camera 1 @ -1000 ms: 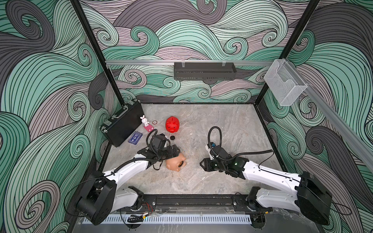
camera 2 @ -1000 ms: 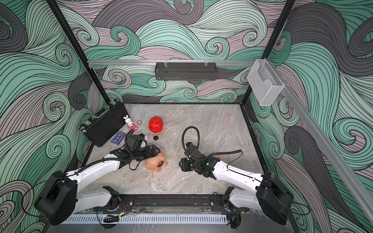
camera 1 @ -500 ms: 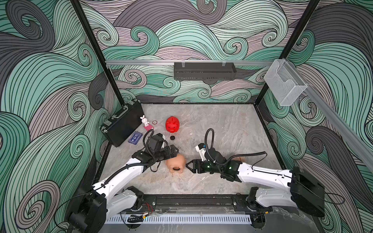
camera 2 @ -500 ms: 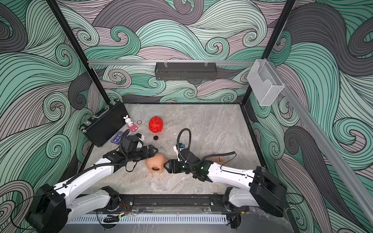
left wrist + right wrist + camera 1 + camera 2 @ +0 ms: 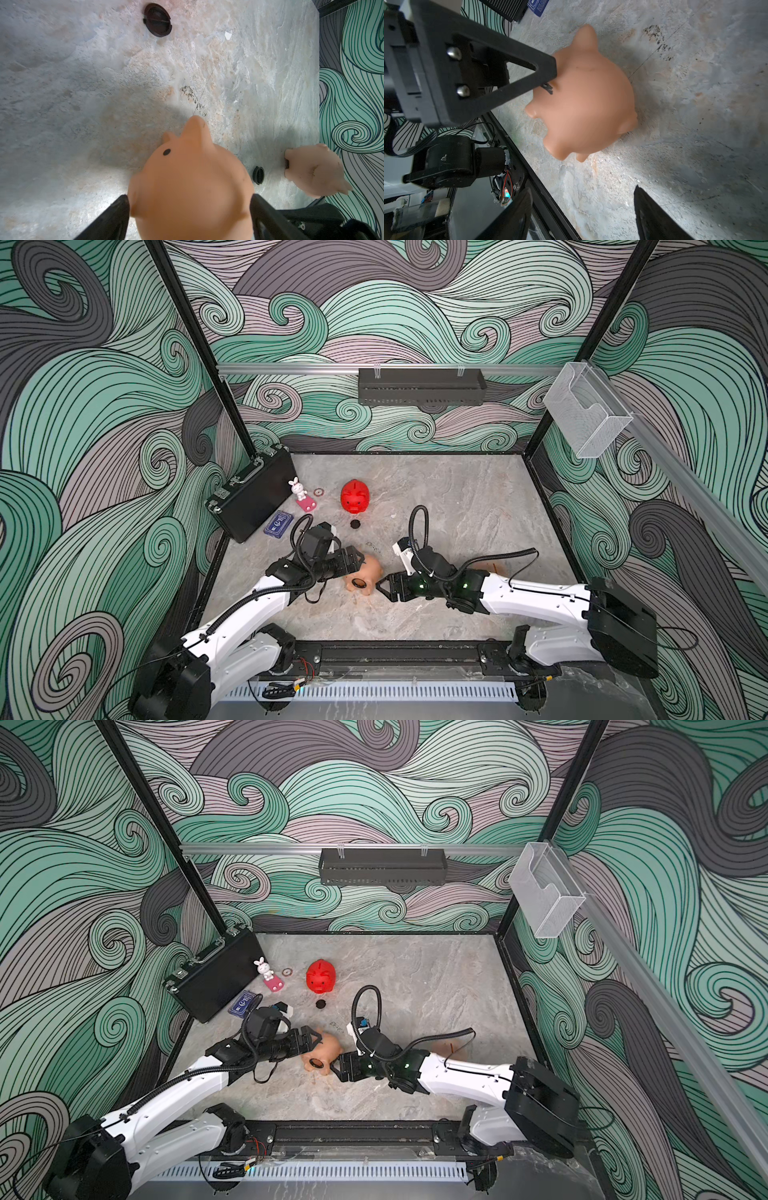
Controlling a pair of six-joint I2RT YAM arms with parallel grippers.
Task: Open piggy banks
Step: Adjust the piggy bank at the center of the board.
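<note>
- Case (image 5: 253, 493) leans at the bench's (image 5: 457, 497) left edge near the far corner, with a rabbit (image 5: 298, 489) and a blue card (image 5: 278, 524) just beside it.
- Left claw (image 5: 357, 562) pinches the near pig (image 5: 368, 574): in the left wrist view its fingers (image 5: 116, 214) press both flanks of the body.
- Near pig sits close to the front edge, about midway along it, tipped so its belly plug (image 5: 358, 583) faces up and toward the front; the plug is in place, so this one is not yet open.
- Red pig (image 5: 354, 496) stands farther back, well apart from both claws; a loose plug (image 5: 354, 524) lies between it and the near pig, so it seems already open.
- Right claw (image 5: 384, 587) is spread and empty, just right of the near pig and pointing at it along the front edge. It is the arm placed for the plug, which lies a little left of its tips, on the pig's front-facing side.
- Third pig (image 5: 315, 170) lies toward the right edge, mostly hidden behind the right arm in both top views; a second loose plug (image 5: 258, 175) lies beside it.
</note>
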